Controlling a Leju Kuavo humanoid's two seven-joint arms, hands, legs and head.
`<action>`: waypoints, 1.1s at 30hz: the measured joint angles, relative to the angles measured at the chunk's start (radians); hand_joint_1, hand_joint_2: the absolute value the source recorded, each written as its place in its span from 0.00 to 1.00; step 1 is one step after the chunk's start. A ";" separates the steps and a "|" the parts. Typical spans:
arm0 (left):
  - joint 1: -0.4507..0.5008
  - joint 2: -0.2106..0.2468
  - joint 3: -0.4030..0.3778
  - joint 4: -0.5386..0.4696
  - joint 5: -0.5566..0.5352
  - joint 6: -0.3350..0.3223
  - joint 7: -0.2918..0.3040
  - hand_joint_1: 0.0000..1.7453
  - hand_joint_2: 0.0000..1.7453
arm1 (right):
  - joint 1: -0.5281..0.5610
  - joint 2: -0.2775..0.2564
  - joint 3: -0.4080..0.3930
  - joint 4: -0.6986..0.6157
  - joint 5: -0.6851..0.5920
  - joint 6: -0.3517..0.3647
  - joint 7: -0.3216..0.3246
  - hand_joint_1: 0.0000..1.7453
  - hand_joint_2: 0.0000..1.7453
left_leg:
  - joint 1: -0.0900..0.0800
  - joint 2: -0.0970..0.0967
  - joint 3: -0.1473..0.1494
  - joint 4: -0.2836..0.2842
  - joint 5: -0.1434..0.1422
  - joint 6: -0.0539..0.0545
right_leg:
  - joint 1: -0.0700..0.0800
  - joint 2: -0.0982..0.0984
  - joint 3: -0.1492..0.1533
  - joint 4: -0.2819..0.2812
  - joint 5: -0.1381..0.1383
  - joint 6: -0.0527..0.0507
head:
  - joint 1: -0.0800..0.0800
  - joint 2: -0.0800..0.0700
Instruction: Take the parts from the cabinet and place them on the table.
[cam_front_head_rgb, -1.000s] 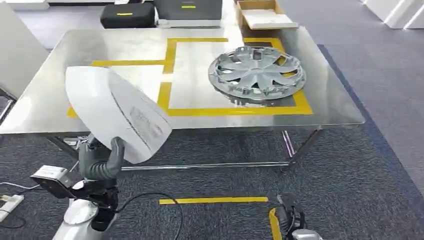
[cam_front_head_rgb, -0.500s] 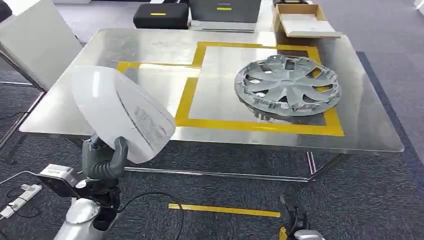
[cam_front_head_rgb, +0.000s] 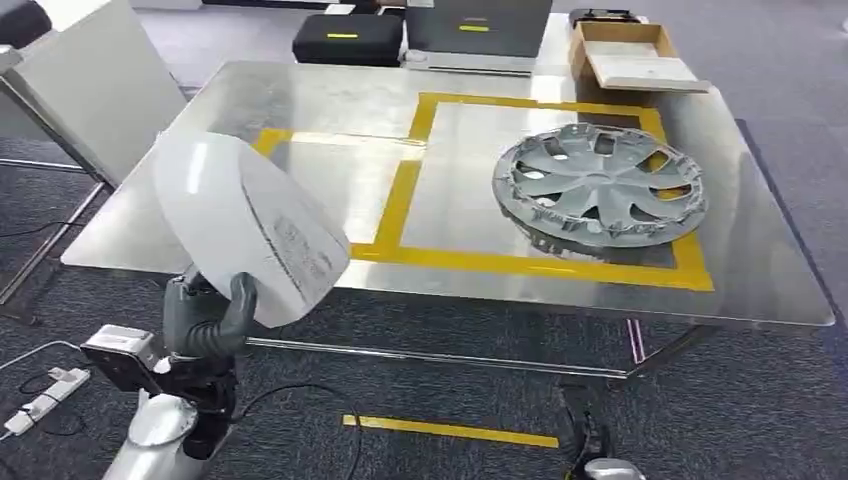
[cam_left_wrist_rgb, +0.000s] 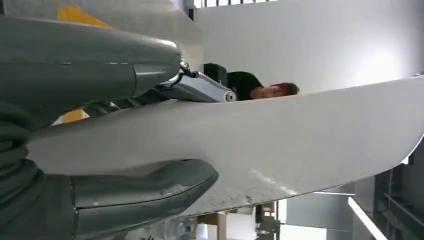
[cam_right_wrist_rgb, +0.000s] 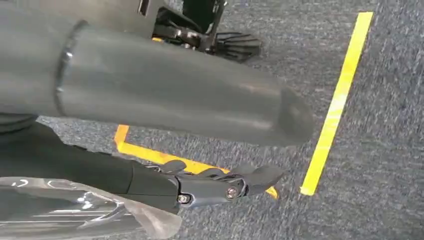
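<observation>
White panel part, a broad curved shell with rounded corners, is held by the left hand at its lower edge. In the left wrist view the thick thumb presses on one face and the darker fingers lie on the other face, so the hand clamps the thin edge between them. The part stands up from the hand and leans forward, its long axis running from the hand up and away to the left. Its upper half hangs over the near left corner of the desk, but it does not touch the steel top as far as I can tell.

The right hand hangs low beside the body over the grey carpet. Its fingers look loosely apart and hold nothing.

On the desk a grey wheel cover already lies inside the yellow tape frame on the right side. The smaller taped field to the left of it is bare, and it lies straight ahead of the held part. My judgement is that this part goes there, so the left arm must reach forward and lay the panel down flat. The left hand is the nearer one and already has the part; the wheel cover is well apart from it, so little can collide.
</observation>
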 joint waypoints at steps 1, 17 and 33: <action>-0.002 0.001 0.000 0.000 -0.008 -0.001 0.006 1.00 1.00 | -0.002 0.000 0.000 0.000 0.000 0.000 0.000 0.00 0.00 | 0.000 0.000 0.001 -0.001 -0.001 0.004 | 0.001 0.005 -0.012 0.026 -0.019 0.002 | 0.005 0.000; -0.209 0.055 -0.123 0.030 -0.533 0.168 0.008 1.00 1.00 | -0.028 0.018 0.002 0.000 0.010 0.047 0.016 0.00 0.00 | -0.005 -0.007 -0.028 0.068 -0.047 -0.034 | 0.000 0.013 -0.032 0.003 0.045 -0.040 | 0.002 0.000; -0.239 0.112 -0.143 0.034 -0.510 0.220 -0.017 1.00 1.00 | -0.049 0.042 0.012 0.001 0.015 0.051 0.043 0.00 0.00 | -0.005 -0.002 0.006 -0.019 0.010 0.010 | 0.005 0.011 -0.092 0.129 -0.040 -0.006 | 0.011 0.000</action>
